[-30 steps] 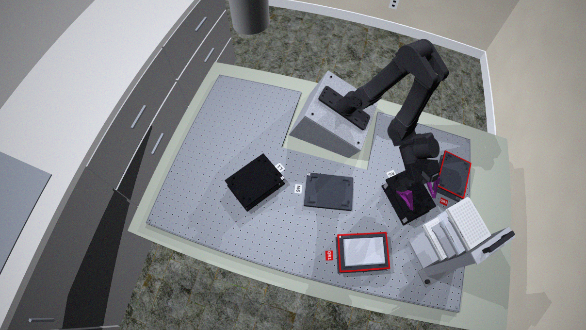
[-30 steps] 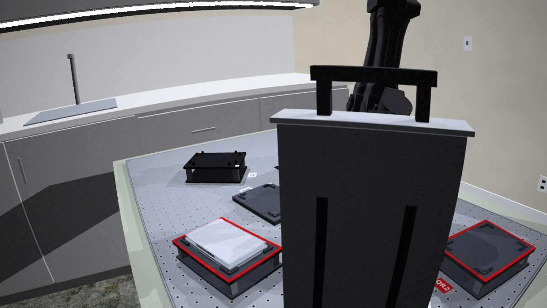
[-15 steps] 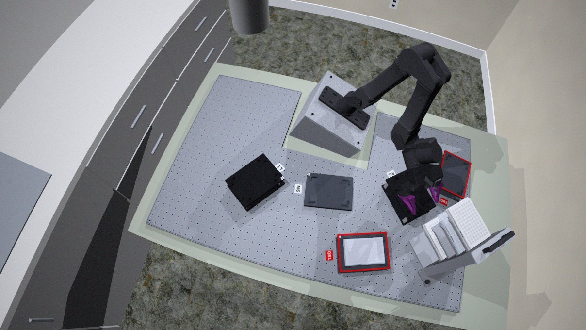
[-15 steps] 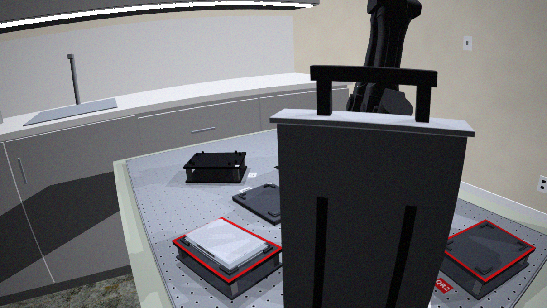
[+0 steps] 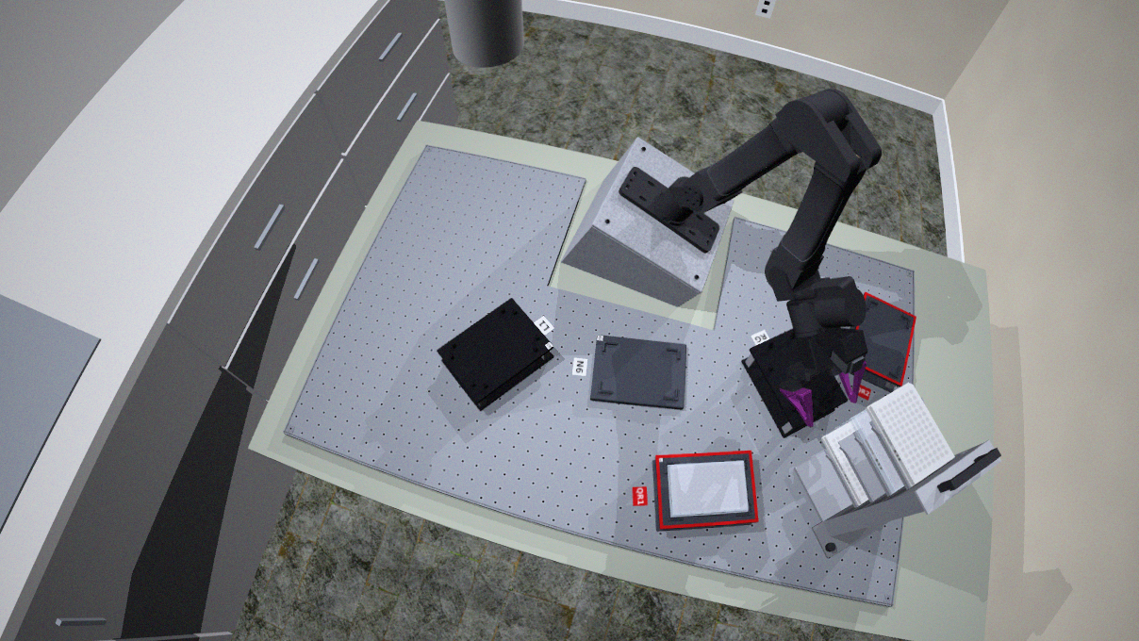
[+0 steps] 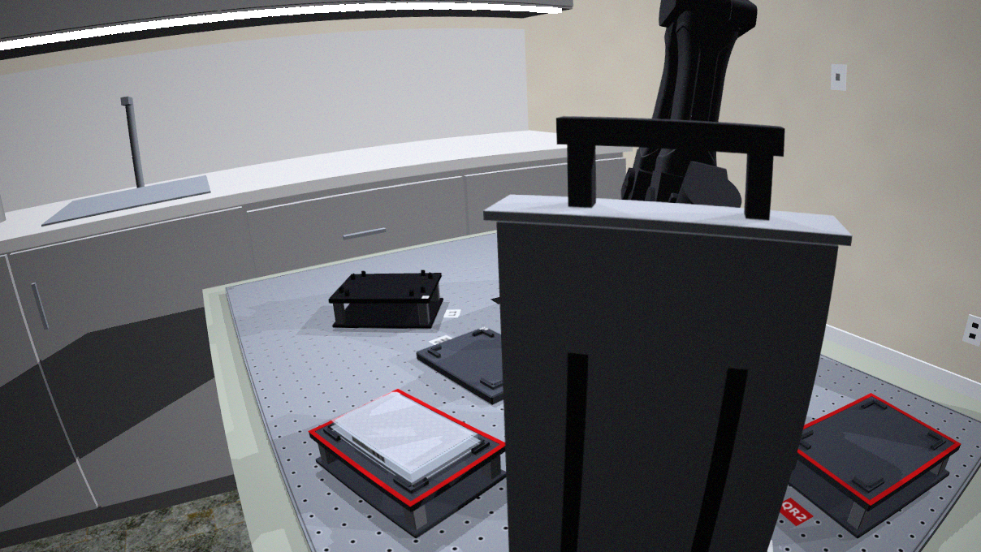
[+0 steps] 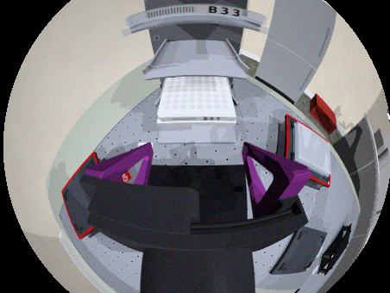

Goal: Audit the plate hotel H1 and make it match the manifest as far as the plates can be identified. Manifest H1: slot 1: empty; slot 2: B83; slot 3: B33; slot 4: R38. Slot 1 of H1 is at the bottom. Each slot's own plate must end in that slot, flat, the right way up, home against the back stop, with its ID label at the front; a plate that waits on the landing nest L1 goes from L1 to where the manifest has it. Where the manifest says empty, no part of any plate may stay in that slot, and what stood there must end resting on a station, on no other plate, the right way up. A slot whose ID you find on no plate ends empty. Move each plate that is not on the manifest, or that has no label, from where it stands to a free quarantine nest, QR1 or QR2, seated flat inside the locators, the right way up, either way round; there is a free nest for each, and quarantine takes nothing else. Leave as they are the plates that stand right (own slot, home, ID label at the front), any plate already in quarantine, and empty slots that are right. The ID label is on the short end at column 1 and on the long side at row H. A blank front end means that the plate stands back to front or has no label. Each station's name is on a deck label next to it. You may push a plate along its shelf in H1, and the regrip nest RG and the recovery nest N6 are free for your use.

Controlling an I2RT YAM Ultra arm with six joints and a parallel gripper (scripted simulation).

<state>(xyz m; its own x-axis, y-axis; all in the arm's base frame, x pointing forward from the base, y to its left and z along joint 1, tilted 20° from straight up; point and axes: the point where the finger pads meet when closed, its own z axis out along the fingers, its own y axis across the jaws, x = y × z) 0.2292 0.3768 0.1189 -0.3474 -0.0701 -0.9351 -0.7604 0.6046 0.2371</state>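
Observation:
The plate hotel H1 (image 5: 900, 477) stands at the deck's front right, and its dark back fills the exterior view (image 6: 665, 384). In the wrist view a white well plate (image 7: 196, 97) sticks out forward on the lowest shelf I see; it also shows from above (image 5: 908, 434). Higher up, a plate shows the label B33 (image 7: 223, 10) at its front. My gripper (image 5: 829, 389) is open and empty, with its purple fingers low over the black regrip nest RG (image 5: 797, 382), facing the hotel's front (image 7: 198, 170). The other shelves are too small to read.
Quarantine nest QR1 (image 5: 705, 486) holds a white plate. Quarantine nest QR2 (image 5: 886, 338) is empty, just right of my gripper. Recovery nest N6 (image 5: 637, 369) and landing nest L1 (image 5: 495, 350) hold no plate. The arm's base block (image 5: 645, 226) stands behind.

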